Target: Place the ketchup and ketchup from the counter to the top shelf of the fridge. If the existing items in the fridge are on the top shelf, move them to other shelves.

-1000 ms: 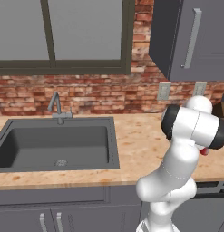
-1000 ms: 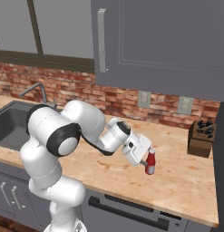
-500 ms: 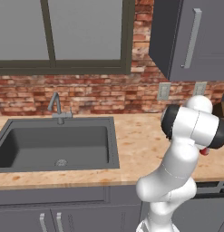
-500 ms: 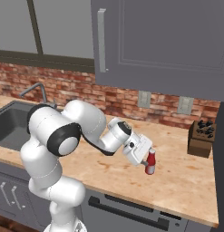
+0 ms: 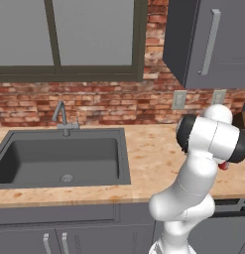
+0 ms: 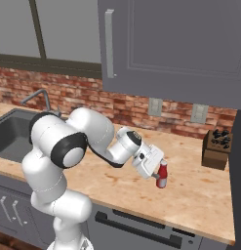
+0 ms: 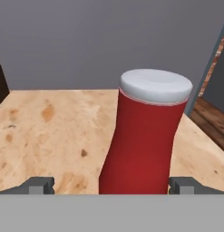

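Three cameras: two behind the arm, one on its hand.

The left base view looks forward and down from behind the arm's left, onto the counter point(image 5: 149, 158), the sink basin point(image 5: 62, 156) and the brick wall point(image 5: 94, 104) beyond, with the arm rising at lower right. The right base view looks from behind the arm's right over the same counter point(image 6: 200, 195) and sink basin point(image 6: 10, 136), so both share the worktop, sink and brickwork. The hand view sits low and very near the counter point(image 7: 45, 131), looking forward and down at a red ketchup bottle point(image 7: 143, 145) close ahead.
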Robot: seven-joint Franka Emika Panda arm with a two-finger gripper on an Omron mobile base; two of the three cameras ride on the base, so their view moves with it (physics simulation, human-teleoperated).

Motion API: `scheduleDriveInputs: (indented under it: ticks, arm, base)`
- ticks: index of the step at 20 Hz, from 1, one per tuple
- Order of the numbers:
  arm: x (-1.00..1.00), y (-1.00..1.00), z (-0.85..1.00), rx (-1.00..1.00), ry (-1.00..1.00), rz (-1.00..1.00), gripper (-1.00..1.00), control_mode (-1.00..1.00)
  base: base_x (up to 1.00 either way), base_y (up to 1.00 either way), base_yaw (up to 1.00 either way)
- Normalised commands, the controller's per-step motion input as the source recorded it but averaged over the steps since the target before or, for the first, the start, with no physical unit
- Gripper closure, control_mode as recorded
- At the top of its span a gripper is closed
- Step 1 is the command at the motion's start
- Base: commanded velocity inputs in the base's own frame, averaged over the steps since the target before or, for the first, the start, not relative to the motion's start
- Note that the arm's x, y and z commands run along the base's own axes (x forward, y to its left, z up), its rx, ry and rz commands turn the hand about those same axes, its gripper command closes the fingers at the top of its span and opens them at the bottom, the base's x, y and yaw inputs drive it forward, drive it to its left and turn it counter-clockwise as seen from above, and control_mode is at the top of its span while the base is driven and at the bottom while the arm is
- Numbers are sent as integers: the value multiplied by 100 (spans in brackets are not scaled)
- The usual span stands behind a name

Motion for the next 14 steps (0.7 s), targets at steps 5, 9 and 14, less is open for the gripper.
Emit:
scheduleDriveInputs:
  ticks: [5,9,14]
  arm:
    - [0,-8,0,0,0,0,-100,-100]
    - [0,-9,0,0,0,0,-100,-100]
    - [0,-2,0,0,0,0,100,-100]
  base:
    - [0,0,0]
    - [0,0,0]
    - [0,0,0]
